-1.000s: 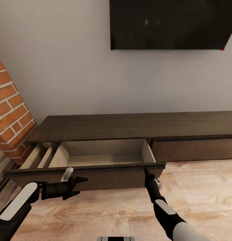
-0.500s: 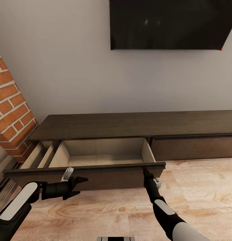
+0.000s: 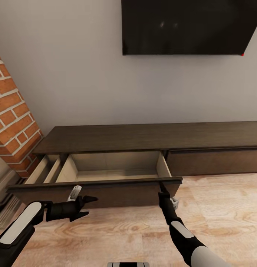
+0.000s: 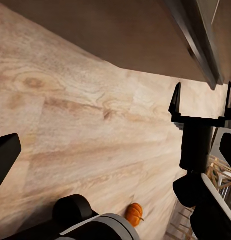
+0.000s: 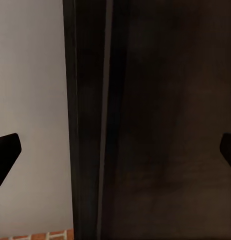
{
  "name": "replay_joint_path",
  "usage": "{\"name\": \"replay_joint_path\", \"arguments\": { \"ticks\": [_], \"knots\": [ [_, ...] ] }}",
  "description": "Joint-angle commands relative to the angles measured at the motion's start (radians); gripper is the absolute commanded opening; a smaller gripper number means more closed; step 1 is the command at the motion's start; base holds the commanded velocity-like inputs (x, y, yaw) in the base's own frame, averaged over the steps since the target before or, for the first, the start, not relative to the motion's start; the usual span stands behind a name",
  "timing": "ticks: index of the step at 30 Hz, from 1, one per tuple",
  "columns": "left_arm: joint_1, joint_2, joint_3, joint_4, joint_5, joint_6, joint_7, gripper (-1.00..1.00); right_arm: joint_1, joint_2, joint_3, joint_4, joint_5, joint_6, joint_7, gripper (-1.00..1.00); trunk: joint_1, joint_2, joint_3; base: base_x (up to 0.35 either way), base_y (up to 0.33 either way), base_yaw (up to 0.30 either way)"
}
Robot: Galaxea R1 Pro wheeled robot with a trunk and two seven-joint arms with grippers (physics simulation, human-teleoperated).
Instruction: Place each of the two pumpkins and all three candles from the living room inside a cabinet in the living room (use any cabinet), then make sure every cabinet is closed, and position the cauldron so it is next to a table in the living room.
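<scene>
We see a dark-brown cabinet (image 3: 150, 138), its open drawer (image 3: 113, 167) lined in pale beige. The floor (image 3: 217, 215) shows light, streaky wood grain. A red-orange brick column (image 3: 13, 122) with pale mortar lines stands by a flat grey wall (image 3: 80, 74). The screen (image 3: 187, 26) is glossy black. An orange pumpkin (image 4: 134, 214) with a dark stem lies on the floor.

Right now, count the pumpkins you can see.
1. A pumpkin lies on the wooden floor, seen past the left arm. Others may be hidden outside these views.
</scene>
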Motion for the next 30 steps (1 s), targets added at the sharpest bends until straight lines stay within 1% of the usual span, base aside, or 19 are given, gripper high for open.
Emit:
{"name": "replay_joint_path", "arguments": {
  "ticks": [1,4,8,10,14,16,21,24,25,27,28,29,30],
  "knots": [
    [-0.001,0.001,-0.001,-0.001,0.011,0.0,0.01,1.0,-0.001,-0.001,0.008,0.001,-0.007,-0.008,0.003,1.0,0.0,0.0,-0.001,-0.019,0.0,0.0],
    [-0.001,0.001,-0.001,-0.001,0.011,0.0,0.01,1.0,-0.001,0.0,0.008,0.001,-0.007,-0.008,0.003,1.0,0.0,0.0,-0.001,-0.134,0.0,0.0],
    [-0.001,0.001,-0.001,-0.001,0.011,0.0,0.01,1.0,-0.001,-0.001,0.009,0.001,-0.005,-0.004,-0.001,1.0,0.0,0.0,-0.001,-0.278,0.0,0.0],
    [-0.001,0.0,-0.001,-0.001,0.011,0.0,0.01,1.0,-0.001,-0.002,0.01,0.001,-0.004,0.022,-0.014,1.0,0.0,0.0,-0.001,-0.319,0.0,0.0],
    [-0.001,0.0,-0.002,-0.001,0.01,0.0,0.01,1.0,-0.001,-0.002,0.013,0.003,0.001,0.122,-0.047,1.0,0.0,0.0,-0.001,-0.33,0.0,0.0],
    [-0.001,0.0,-0.002,-0.001,0.01,0.0,0.01,1.0,-0.001,-0.002,0.013,0.003,0.0,0.152,-0.06,1.0,0.0,0.0,-0.001,-0.333,0.0,0.0],
    [-0.001,0.004,0.001,-0.001,0.009,0.0,0.01,1.0,-0.001,-0.002,0.013,0.003,-0.002,0.172,-0.075,1.0,0.0,0.0,-0.001,-0.334,0.0,0.0],
    [-0.001,0.007,0.001,-0.001,0.008,0.0,0.011,1.0,-0.001,-0.005,0.017,-0.002,-0.001,0.179,-0.113,1.0,0.0,0.0,-0.001,-0.185,0.0,0.0],
    [-0.001,0.007,0.002,-0.001,0.007,0.0,0.011,1.0,-0.001,-0.007,0.018,-0.002,0.0,0.193,-0.123,1.0,0.0,0.0,-0.001,-0.071,0.0,0.0],
    [-0.001,0.008,0.002,-0.001,0.004,-0.001,0.015,1.0,0.001,-0.011,0.021,0.001,0.005,0.262,-0.134,1.0,0.0,0.0,-0.001,-0.03,0.0,0.0],
    [-0.001,0.007,0.002,-0.001,0.003,-0.001,0.016,1.0,0.002,-0.012,0.022,0.002,0.008,0.3,-0.136,1.0,-0.001,0.0,0.003,-0.015,0.0,0.0],
    [-0.001,0.004,-0.004,-0.001,0.0,-0.003,0.019,1.0,0.003,-0.014,0.027,0.002,0.021,0.37,-0.137,1.0,-0.001,0.0,0.007,-0.008,0.0,0.0],
    [-0.001,0.002,-0.007,0.0,-0.002,-0.004,0.021,1.0,0.003,-0.015,0.032,0.002,0.036,0.415,-0.137,1.0,-0.002,0.0,0.011,-0.005,0.0,0.0]
  ]
}}
